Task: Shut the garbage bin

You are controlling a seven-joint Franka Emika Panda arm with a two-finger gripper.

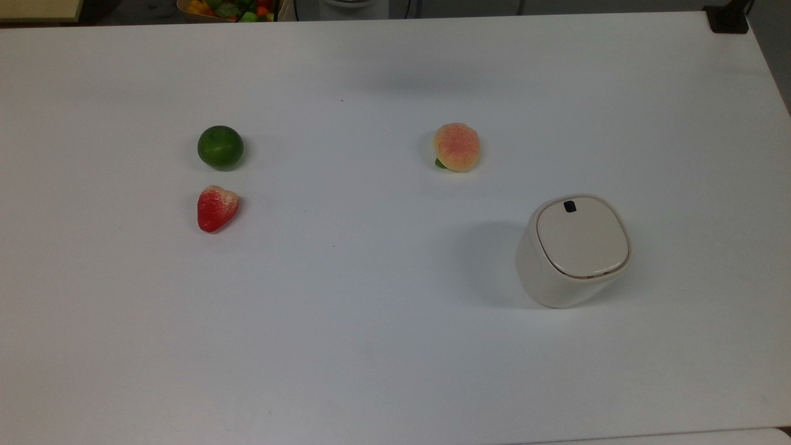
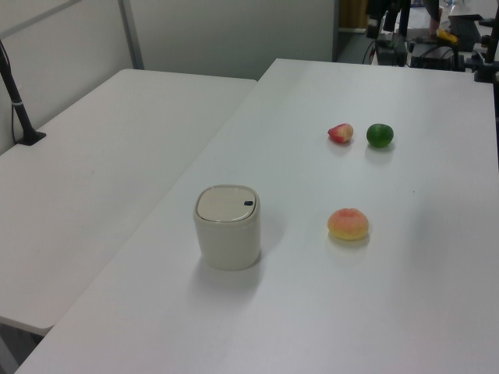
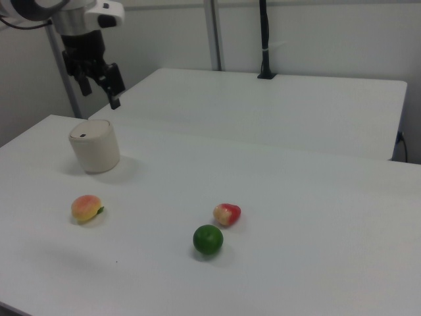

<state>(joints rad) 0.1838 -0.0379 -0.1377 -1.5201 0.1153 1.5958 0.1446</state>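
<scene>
Right view has the gripper [image 3: 99, 85] hanging in the air above and behind the garbage bin [image 3: 95, 145], near the tabletop's [image 3: 276, 197] far left corner as the right view shows it; its black fingers [image 3: 116, 100] point down and stand apart with nothing between them. Below it the cream-white garbage bin sits upright on the tabletop with its flat lid [image 1: 581, 237] down flush on the rim, a small black mark [image 1: 570, 206] on the lid's edge. In the top view the bin stands toward the tabletop's right edge. A peach [image 1: 456, 146] lies near it, closer to the middle, and a lime [image 1: 220, 147] and a strawberry [image 1: 216, 207] lie just beside each other well apart from the bin, toward the top view's left edge
</scene>
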